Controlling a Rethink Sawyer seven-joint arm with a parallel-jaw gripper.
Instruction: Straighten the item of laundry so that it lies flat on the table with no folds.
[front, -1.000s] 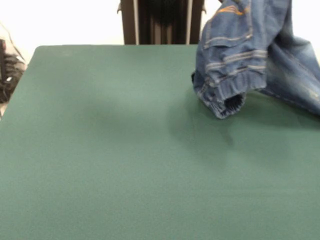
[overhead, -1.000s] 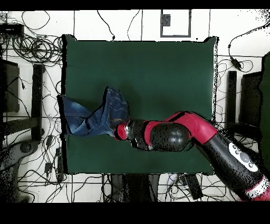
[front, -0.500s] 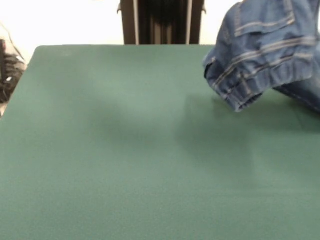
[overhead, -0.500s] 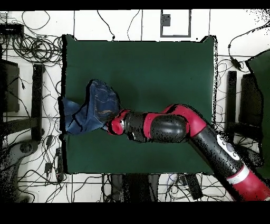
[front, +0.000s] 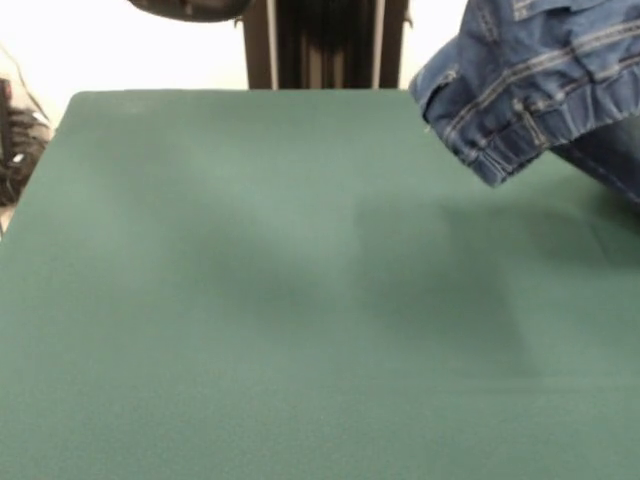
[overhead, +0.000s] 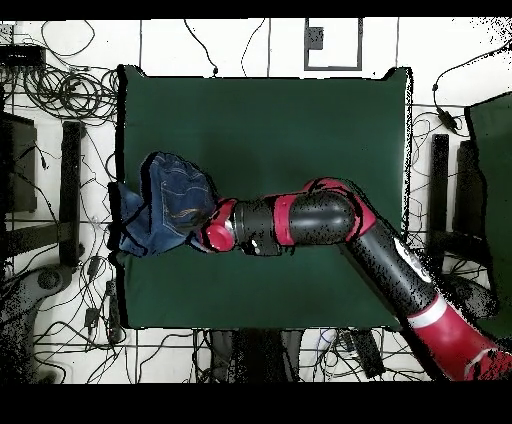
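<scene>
The item of laundry (front: 540, 80), a small pair of blue jeans with pale seams and a gathered cuff, hangs bunched in the air at the upper right of the front view, its cuff clear of the table (front: 250, 300). From overhead the jeans (overhead: 170, 200) form a raised heap at the left edge of the green table (overhead: 300, 130), with a part trailing over that edge. My gripper (overhead: 207, 232) sits at the heap's right side, shut on the denim. The cloth covers its tips.
My red and black arm (overhead: 320, 215) stretches across the table's lower middle in the overhead view. Cables (overhead: 60, 90) and dark stands (overhead: 70, 180) lie on the floor round the table. The jeans' shadow (front: 440, 260) falls on the cloth.
The arm has reached further toward the table's left edge in the overhead view, carrying the jeans along. In the front view the jeans rose and shifted right, and the cuff left the table.
</scene>
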